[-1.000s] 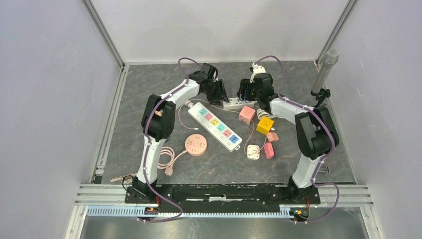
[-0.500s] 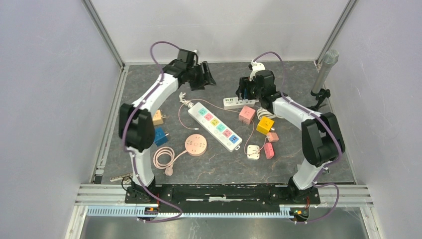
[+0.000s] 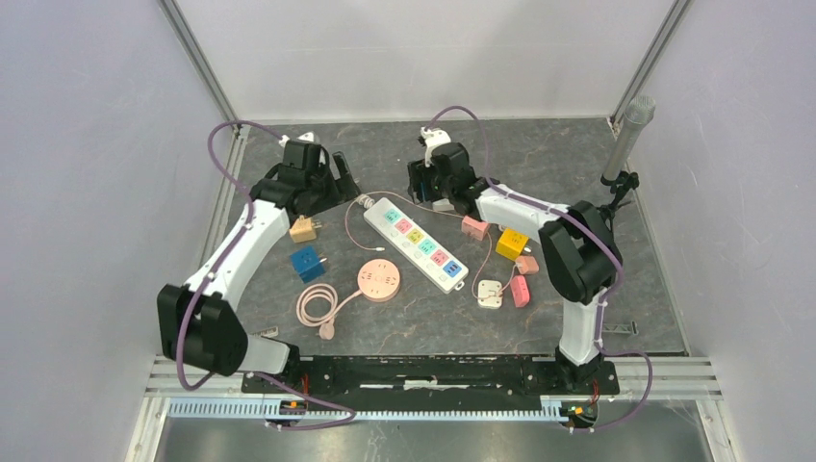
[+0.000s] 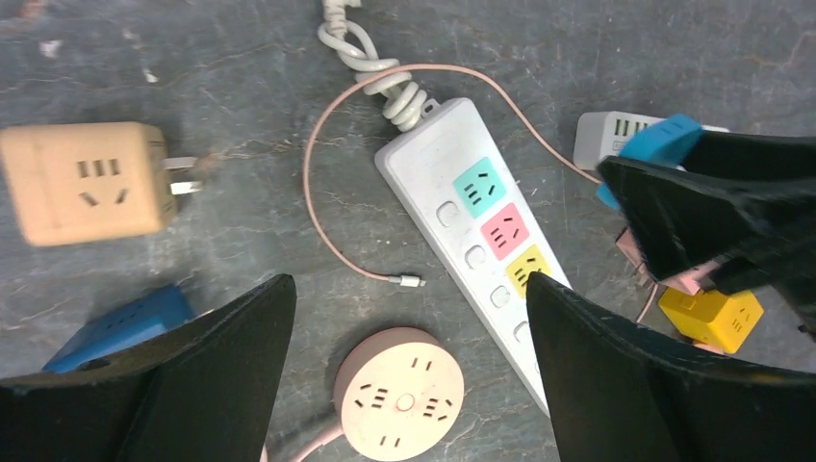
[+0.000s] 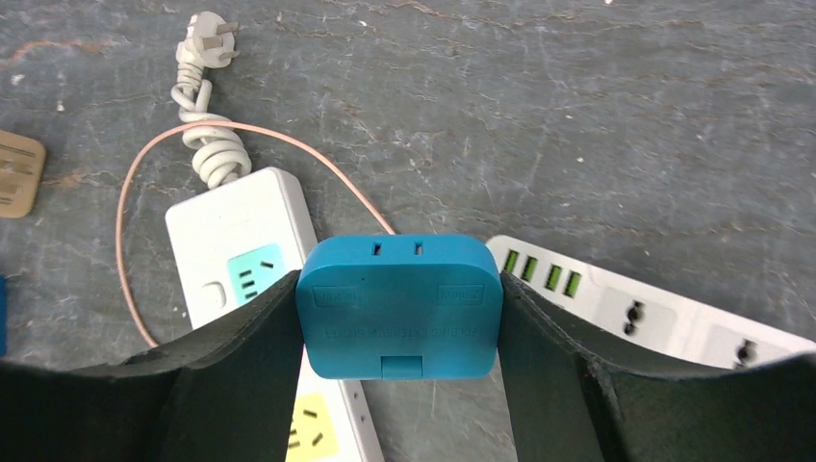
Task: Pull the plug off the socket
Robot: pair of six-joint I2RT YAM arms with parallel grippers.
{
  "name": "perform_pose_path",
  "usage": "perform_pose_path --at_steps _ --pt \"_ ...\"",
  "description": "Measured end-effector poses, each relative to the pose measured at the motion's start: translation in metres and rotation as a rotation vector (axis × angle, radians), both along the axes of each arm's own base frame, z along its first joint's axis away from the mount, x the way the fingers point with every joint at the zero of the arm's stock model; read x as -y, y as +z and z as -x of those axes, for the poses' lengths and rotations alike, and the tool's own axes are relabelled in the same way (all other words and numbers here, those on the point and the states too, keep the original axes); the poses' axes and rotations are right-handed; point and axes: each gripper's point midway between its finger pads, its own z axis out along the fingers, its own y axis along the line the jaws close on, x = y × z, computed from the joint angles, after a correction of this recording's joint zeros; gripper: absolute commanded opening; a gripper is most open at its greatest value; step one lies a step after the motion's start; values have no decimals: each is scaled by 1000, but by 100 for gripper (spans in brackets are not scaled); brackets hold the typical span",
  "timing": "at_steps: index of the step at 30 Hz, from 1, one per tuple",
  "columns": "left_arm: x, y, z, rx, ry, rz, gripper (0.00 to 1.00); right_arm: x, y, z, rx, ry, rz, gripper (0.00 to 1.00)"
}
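My right gripper is shut on a blue plug, one finger on each side. The plug hangs over the left end of a small white socket strip with green ports; its pins are hidden. From the left wrist, the blue plug shows between the right arm's black fingers, beside that strip. In the top view the right gripper is at the back centre. My left gripper stands open to its left, and the gripper has nothing between its fingers.
A long white power strip with coloured sockets lies diagonally at centre. Around it are a round pink socket, a tan cube, a blue cube, a yellow cube and pink adapters. A microphone stands back right.
My left arm swung left, away from the small white strip, and its gripper opened wide. My right gripper moved left with the blue plug still in it.
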Motion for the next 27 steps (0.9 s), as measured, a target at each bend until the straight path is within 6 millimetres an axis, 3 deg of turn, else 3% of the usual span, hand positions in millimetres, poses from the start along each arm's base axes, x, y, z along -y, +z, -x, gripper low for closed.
perform_pose_path --at_steps 7,12,17,18,21,27 --pt "-23 39 13 122 59 -21 100 -17 -35 -24 -2 -19 79 52" --pt "-28 47 18 145 64 -39 100 -23 -49 -32 -16 -7 93 57" --pt "-32 52 26 156 68 -41 100 -21 -55 -28 -41 -4 109 68" --pt "-34 60 32 177 70 -35 100 -21 -56 -28 -42 -3 110 79" --pt "-35 67 36 197 69 -32 100 -20 -58 -27 -59 -5 124 87" --pt "-42 73 50 198 74 -48 100 -26 -60 -35 -70 -7 132 94"
